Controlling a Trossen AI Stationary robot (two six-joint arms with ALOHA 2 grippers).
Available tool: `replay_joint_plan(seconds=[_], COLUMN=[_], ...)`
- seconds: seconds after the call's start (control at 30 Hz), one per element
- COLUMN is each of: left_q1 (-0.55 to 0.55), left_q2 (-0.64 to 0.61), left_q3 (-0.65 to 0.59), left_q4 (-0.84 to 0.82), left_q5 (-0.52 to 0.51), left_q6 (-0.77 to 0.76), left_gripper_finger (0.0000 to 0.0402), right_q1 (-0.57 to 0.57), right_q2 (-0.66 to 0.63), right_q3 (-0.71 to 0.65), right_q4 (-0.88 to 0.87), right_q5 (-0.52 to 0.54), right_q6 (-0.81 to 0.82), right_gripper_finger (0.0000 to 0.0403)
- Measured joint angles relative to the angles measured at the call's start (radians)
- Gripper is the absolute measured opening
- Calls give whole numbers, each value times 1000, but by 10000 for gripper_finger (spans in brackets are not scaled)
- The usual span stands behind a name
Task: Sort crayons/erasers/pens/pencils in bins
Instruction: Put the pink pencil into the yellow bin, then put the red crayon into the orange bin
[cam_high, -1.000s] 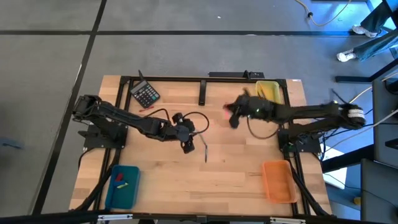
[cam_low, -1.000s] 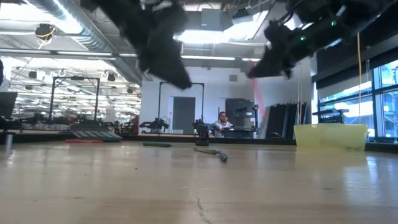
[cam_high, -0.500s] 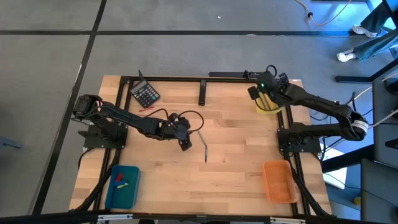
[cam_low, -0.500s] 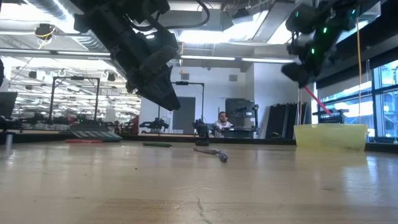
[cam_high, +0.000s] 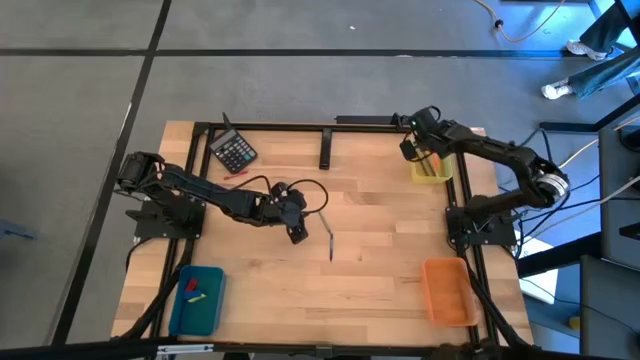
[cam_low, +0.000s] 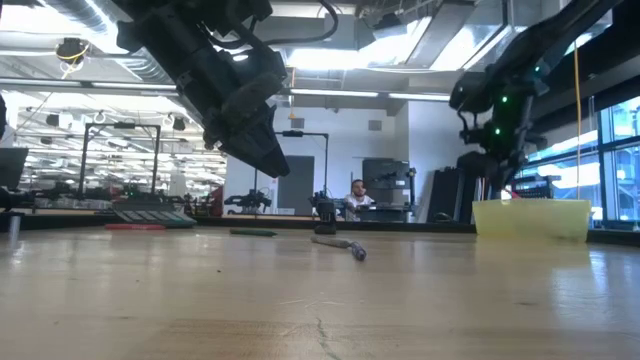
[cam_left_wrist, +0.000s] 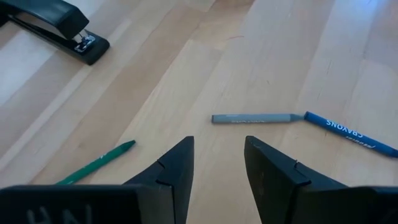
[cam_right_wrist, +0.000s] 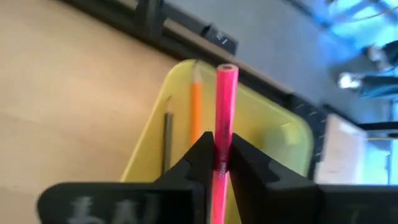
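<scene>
The right claw (cam_right_wrist: 216, 163) is clenched on a pink crayon (cam_right_wrist: 222, 118), poised over the yellow bin (cam_high: 432, 160) at the counter's far right. Released askew, the crayon could catch the rim and roll out. The left claw (cam_left_wrist: 217, 163) hangs released mid-counter.

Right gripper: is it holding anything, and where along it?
The right gripper pinches a pink crayon partway along its shaft, over the yellow bin. The left gripper holds nothing.

The blue crayon (cam_left_wrist: 351, 132) runs off the left wrist picture's edge, its end cut off
</scene>
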Motion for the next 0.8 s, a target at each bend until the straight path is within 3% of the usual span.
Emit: replay_joint_plan(seconds=[0.17,0.37,0.6,0.8], left_q1=[0,0,0,4], left_q2=[0,0,0,-63], left_q3=[0,0,1,2], left_q4=[0,-1,-15,-175], left_q5=[0,-1,-2,-1], left_q6=[0,-1,8,21], left_gripper_finger=[133,133,133,133], right_q1=[-19,-24,-11,44], right_q2=[55,62,62,23], right_q3=[0,0,0,0], right_q4=[-1,14,46,128], right_q5=[-75,-36,-35,-34], right_q6=[-20,-25,-45,-93], right_gripper_finger=[94,137,137,127])
